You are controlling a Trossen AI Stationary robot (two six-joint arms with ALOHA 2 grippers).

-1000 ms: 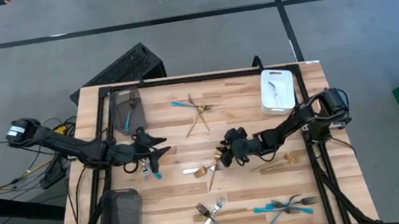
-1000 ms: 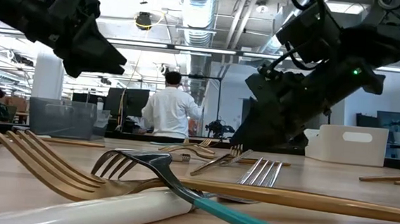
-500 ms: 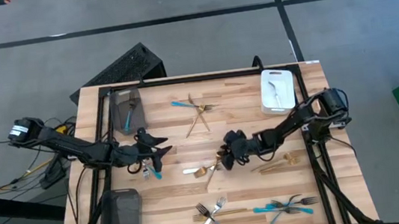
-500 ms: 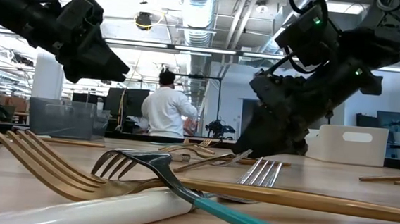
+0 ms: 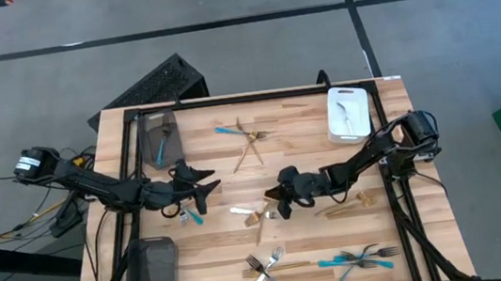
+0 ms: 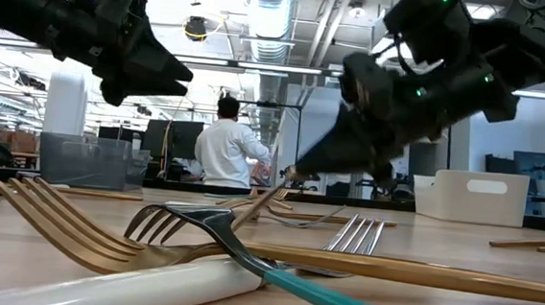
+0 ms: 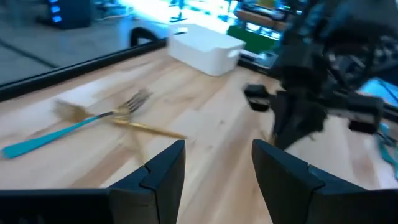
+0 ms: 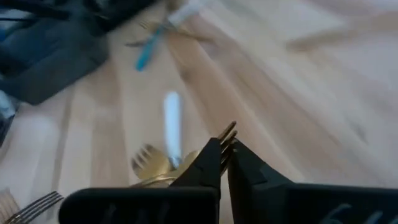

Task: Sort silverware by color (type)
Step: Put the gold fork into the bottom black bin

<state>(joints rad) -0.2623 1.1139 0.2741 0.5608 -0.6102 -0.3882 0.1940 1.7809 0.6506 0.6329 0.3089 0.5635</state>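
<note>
Right end effector (image 8: 225, 154) pinching gold fork (image 8: 227, 134) by its tines mid-desk: shallow grip, may slip or drag neighbouring silverware.

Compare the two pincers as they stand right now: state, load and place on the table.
The right pincer is shut on a gold fork; the left pincer is open and holds nothing. The right pincer is over the table's middle by a small gold and white cluster, its fork tilted with one end raised; the left pincer hovers left of centre above a turquoise-handled utensil. Both are dark and two-fingered, pointing toward each other.
</note>
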